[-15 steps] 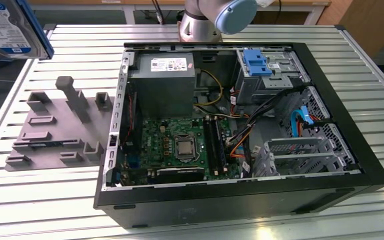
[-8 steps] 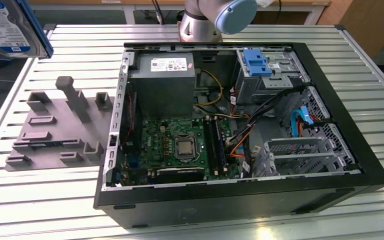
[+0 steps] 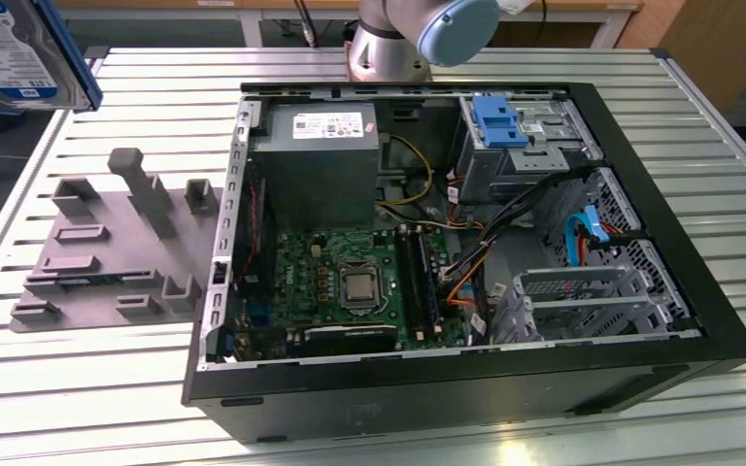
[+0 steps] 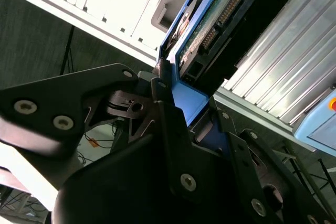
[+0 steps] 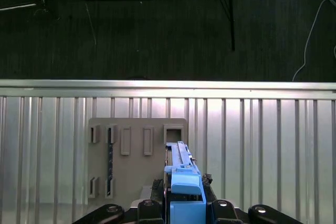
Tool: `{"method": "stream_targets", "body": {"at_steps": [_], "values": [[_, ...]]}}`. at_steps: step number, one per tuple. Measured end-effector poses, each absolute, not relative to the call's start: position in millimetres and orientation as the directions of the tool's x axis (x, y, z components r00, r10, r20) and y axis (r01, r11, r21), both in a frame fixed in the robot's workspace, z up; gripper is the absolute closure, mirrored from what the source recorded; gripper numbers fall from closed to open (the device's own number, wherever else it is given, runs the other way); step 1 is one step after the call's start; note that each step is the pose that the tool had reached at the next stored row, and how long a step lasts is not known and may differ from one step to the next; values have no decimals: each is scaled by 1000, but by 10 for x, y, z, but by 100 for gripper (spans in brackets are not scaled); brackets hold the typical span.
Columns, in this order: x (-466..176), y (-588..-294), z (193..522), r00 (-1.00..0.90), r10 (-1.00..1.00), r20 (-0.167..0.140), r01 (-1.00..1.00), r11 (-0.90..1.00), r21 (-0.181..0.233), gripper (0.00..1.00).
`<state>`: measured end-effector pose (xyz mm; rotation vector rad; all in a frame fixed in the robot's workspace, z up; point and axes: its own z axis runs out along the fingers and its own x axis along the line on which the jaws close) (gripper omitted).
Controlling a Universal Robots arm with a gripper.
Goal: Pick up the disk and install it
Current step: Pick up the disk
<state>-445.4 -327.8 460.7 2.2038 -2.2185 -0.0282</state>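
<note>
Clamping the disk (image 5: 179, 156) edge-on, pincer (image 5: 182, 192) above grey holder (image 5: 134, 153)

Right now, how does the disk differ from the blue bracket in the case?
Content: the disk is a silver drive with a white-and-blue label in a blue rail frame, while the blue bracket is bare plastic with no drive.
Place: the disk is held up, clamped in the gripper, outside the computer case, while the blue bracket sits in a drive cage inside it.
Shared: blue plastic.
</note>
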Motion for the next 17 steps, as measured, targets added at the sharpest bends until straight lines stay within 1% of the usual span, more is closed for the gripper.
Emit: {"method": "stream_targets", "body": {"at_steps": [17], "values": [[-4454,-3278,4672,-7,-1000,-3,-1000,7,23,64]]}}
